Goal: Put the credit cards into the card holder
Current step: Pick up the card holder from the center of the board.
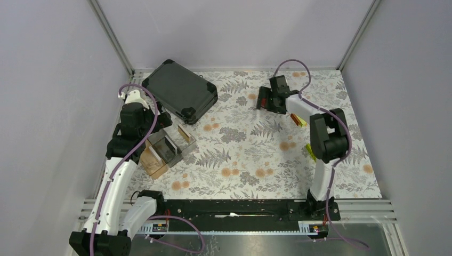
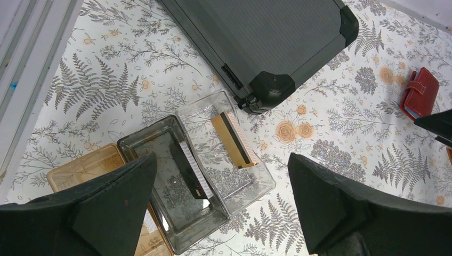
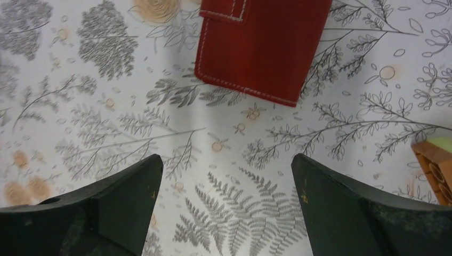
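Fingers (image 2: pixel 106 208) of the left gripper (image 2: pixel 221 160) stand wide apart and hold nothing. They hover over the clear compartmented box (image 2: pixel 256 184) at the left of the table. Three credit cards stand on edge in that box: a tan card with a dark stripe (image 2: pixel 232 138) in the clear compartment, a grey card (image 2: pixel 192 168) in the smoky one beside it, and a third card in the amber one. The box's near-left end is the amber see-through compartment. Just beyond the box, at the far left, lies the dark hard-shell case (image 2: pixel 266 37), shut.

The right gripper (image 3: pixel 226 160) is also spread wide and empty, low over the fern-print cloth (image 3: pixel 224 138) at the far side, right of centre. The red card holder (image 3: pixel 261 48) lies closed on the cloth just beyond its fingertips, not touching them. An orange block (image 3: pixel 432 165) sits to the right of that gripper.
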You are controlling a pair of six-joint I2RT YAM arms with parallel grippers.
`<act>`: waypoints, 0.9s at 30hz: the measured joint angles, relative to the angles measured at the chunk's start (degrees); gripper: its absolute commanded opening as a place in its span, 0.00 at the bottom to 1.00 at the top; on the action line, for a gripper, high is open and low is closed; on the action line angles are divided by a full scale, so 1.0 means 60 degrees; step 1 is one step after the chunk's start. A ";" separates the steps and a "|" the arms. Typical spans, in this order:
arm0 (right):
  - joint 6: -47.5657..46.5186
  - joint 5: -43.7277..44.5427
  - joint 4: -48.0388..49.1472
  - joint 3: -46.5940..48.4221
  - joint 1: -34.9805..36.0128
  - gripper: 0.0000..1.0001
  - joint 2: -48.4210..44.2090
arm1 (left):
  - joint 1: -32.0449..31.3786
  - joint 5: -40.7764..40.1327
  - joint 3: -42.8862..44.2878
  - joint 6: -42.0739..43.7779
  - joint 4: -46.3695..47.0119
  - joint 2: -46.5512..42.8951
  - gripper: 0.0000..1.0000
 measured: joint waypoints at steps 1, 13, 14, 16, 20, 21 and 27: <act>0.0022 0.0160 -0.0153 0.0291 0.0029 0.97 0.0313 | 0.0000 0.0004 0.0000 -0.0004 -0.0007 0.0000 0.99; -0.0029 0.1504 -0.1191 0.3162 0.0025 1.00 0.2510 | 0.0011 0.0168 0.0004 -0.0062 -0.0062 0.0098 0.99; -0.0033 0.1577 -0.1264 0.3308 0.0025 1.00 0.2663 | 0.0011 0.0182 0.0004 -0.0062 -0.0062 0.0098 0.99; -0.0033 0.1727 -0.1446 0.3526 0.0036 0.99 0.2932 | 0.0011 0.0211 0.0000 -0.0062 -0.0062 0.0098 0.99; -0.0047 0.2160 -0.1785 0.4109 0.0055 0.91 0.3483 | 0.0011 0.0240 0.0004 -0.0062 -0.0062 0.0098 0.99; -0.0029 0.2211 -0.1821 0.4175 0.0058 0.88 0.3526 | 0.0011 0.0255 0.0004 -0.0066 -0.0062 0.0098 0.99; 0.0080 0.2331 -0.1865 0.4215 0.0066 0.69 0.3555 | 0.0018 0.0328 0.0004 -0.0066 -0.0062 0.0095 0.99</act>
